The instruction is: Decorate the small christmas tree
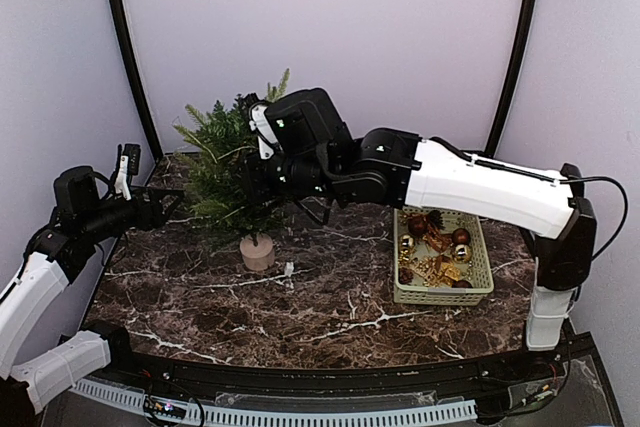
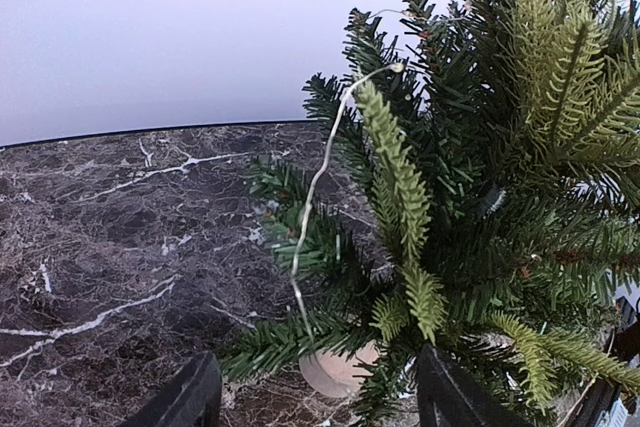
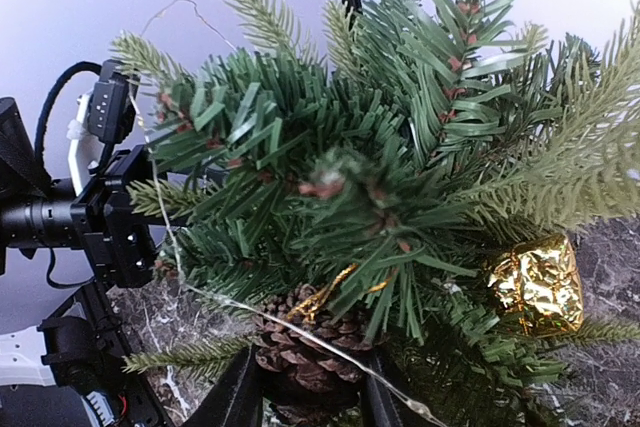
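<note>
The small christmas tree (image 1: 225,162) stands in its beige pot (image 1: 257,252) at the table's back left. My right gripper (image 1: 262,179) is pushed into its branches from the right. In the right wrist view its fingers are on either side of a brown pine cone (image 3: 305,352) with a gold hanging loop, under a branch. A gold foil ornament (image 3: 537,285) hangs on the tree to the right. A thin wire light string (image 2: 320,177) drapes over the branches. My left gripper (image 1: 170,205) is open at the tree's left side, with the pot (image 2: 335,372) beyond its fingers (image 2: 190,397).
A pale green basket (image 1: 440,299) holding gold and brown ornaments (image 1: 435,247) sits at the right of the marble table. A small white object (image 1: 288,270) lies next to the pot. The left arm (image 3: 100,217) shows behind the tree in the right wrist view.
</note>
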`<move>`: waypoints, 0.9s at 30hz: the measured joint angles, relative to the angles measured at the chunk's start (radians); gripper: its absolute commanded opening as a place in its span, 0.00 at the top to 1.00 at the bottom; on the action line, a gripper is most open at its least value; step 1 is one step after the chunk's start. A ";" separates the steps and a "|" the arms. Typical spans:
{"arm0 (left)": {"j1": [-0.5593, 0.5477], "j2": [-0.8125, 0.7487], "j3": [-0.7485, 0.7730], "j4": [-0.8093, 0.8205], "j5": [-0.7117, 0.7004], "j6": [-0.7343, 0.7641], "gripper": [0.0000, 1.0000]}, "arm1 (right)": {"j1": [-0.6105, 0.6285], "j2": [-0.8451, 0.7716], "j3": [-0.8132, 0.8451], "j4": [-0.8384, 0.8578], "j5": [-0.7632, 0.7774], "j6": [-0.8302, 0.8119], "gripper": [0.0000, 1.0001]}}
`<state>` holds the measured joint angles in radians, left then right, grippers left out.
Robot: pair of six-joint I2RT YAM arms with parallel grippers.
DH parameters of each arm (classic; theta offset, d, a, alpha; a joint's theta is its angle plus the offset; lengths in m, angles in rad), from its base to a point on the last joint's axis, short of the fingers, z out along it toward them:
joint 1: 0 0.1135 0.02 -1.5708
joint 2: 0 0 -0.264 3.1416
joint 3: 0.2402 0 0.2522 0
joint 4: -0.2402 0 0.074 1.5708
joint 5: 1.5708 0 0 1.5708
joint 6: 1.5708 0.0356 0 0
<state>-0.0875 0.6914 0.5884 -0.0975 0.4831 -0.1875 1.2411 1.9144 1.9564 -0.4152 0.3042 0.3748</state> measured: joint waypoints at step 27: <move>0.000 -0.005 0.000 0.007 0.006 0.000 0.31 | -0.018 0.082 0.027 -0.021 0.009 0.013 0.41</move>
<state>-0.0875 0.6861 0.5880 -0.0906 0.4896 -0.1879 1.2228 1.9961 1.9835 -0.4366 0.3130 0.3882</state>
